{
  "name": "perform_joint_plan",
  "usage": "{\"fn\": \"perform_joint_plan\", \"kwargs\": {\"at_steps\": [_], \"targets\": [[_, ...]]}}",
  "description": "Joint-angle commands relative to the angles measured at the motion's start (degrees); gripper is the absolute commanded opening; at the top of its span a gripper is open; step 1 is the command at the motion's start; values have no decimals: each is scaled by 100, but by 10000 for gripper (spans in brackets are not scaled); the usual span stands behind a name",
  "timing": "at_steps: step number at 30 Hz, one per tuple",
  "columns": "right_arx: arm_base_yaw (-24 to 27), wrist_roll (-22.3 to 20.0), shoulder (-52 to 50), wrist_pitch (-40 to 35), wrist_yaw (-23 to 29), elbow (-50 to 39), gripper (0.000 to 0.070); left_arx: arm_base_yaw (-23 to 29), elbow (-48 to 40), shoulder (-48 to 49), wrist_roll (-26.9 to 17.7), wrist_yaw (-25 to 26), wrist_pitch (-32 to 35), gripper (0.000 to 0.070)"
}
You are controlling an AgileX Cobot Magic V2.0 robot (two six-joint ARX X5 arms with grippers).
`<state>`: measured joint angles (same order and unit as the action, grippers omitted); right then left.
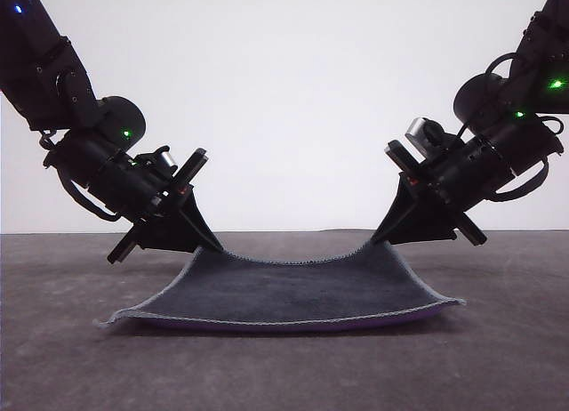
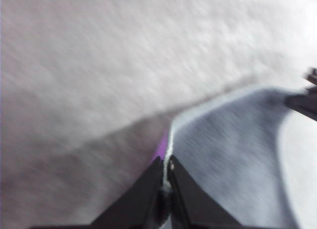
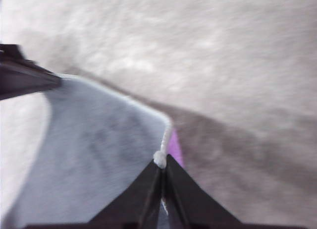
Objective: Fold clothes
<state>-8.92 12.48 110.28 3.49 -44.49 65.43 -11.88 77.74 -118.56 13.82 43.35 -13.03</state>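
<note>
The small square cloth (image 1: 293,291), charcoal above and purple beneath, is pinched at its far corners by the left gripper (image 1: 216,244) and right gripper (image 1: 378,237), both clamped on its hem, evidently so the far edge can be carried over.

both arms low, jaws closed

I see the cloth (image 1: 293,291) as soft, napped fabric, matt charcoal on top, with a purple underside along its near edge and a pale stitched hem. The table (image 1: 71,366) looks matt grey and faintly mottled. Both grippers, left (image 1: 216,245) and right (image 1: 378,237), look like matt black plastic.
</note>
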Motion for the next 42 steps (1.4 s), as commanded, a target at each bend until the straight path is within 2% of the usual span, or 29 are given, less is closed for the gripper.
{"fn": "perform_joint_plan", "kwargs": {"at_steps": [1, 7, 11, 14, 17, 23, 28, 35, 38, 42], "targets": [[13, 54, 109, 77, -287, 153, 0, -5, 155, -176, 18, 243, -83, 0], [168, -243, 102, 983, -1002, 442, 0, 85, 172, -147, -88, 849, -699, 0], [271, -692, 101, 1893, -1352, 666, 0, 143, 172, 12, -581, 969, -1385, 0], [319, -1116, 101, 2640, -1476, 824, 0, 167, 172, 211, -1028, 985, -1986, 0], [344, -1484, 101, 3275, -1590, 893, 0, 175, 172, 408, -1293, 988, -2473, 0], [338, -2183, 101, 4229, -1594, 894, 0, 162, 172, 594, -1556, 1197, -3029, 0], [331, -2562, 101, 4803, -1596, 894, 0, 149, 172, 595, -1843, 1222, -3593, 0], [331, -2859, 101, 5411, -1594, 894, 0, 44, 172, 595, -2234, 1224, -4290, 0], [331, -2979, 101, 5574, -1592, 894, 2, -15, 172, 595, -2247, 1220, -4369, 0], [310, -3118, 101, 5757, -1592, 894, 12, -55, 172, 595, -2282, 1220, -4440, 36]]}}
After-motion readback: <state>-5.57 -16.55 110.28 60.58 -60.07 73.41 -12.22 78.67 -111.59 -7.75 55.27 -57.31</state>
